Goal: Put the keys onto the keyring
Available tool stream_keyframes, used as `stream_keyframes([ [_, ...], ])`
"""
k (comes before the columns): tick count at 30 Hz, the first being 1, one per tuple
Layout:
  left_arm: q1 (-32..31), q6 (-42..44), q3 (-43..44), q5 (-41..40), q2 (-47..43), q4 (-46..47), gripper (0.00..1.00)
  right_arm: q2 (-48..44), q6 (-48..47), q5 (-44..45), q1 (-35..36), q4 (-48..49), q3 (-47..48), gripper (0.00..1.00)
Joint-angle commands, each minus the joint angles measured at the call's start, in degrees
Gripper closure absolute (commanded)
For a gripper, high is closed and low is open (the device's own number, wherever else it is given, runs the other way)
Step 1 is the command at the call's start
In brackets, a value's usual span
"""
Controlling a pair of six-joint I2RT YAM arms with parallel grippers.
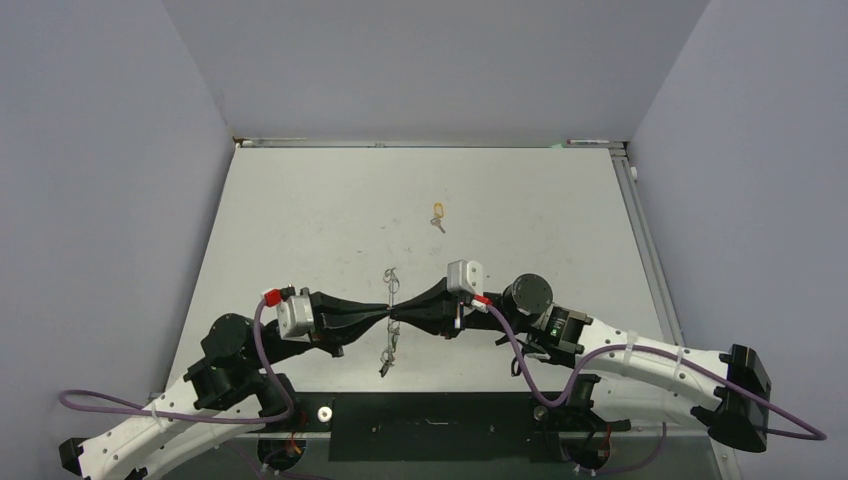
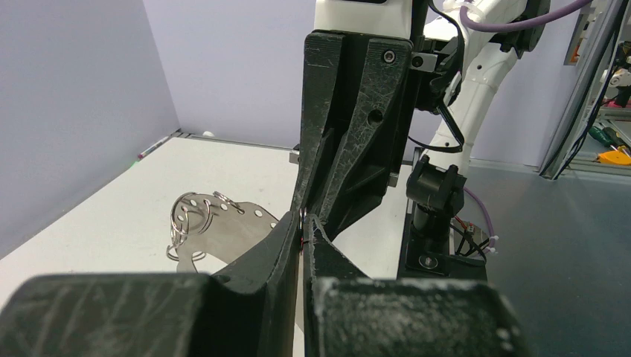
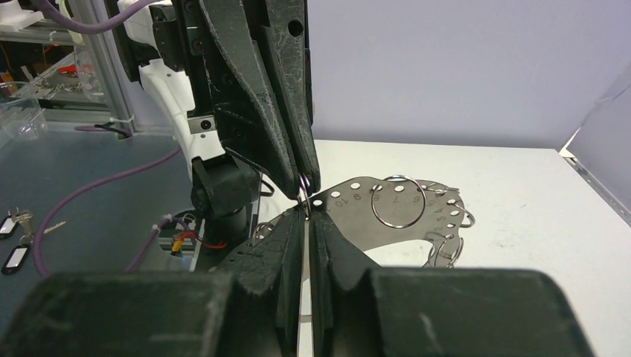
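Left claw (image 1: 383, 313) and right claw (image 1: 398, 313) clenched tip-to-tip above near-far perforated metal plate (image 1: 391, 280); yellow-tagged key (image 1: 438, 218) beyond, blade nearward.

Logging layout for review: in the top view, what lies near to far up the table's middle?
Black mounting plate → metal plate with rings → yellow-tagged key → table's far edge.

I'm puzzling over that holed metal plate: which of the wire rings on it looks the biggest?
The round ring standing by the stamped 7 and 8, mid-plate; the rings bunched at the plate's right edge are about the same size, only seen at a slant.
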Motion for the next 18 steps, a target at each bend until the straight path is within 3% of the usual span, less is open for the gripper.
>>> stream_keyframes([
  [1, -0.11, -1.00, 0.63, 1.05, -0.17, 4.59, 1.00, 1.12, 0.36, -0.54, -0.23, 4.47, 3.27, 0.94],
  [11, -0.10, -0.73, 0.64, 0.72, -0.28, 4.16, 1.00, 1.47, 0.92, -0.91, -0.20, 5.30, 3.58, 0.89],
  [18, -0.12, -0.74, 0.64, 0.55, -0.24, 3.97, 1.00, 1.75, 1.14, -1.27, -0.21, 6.30, 3.43, 0.95],
])
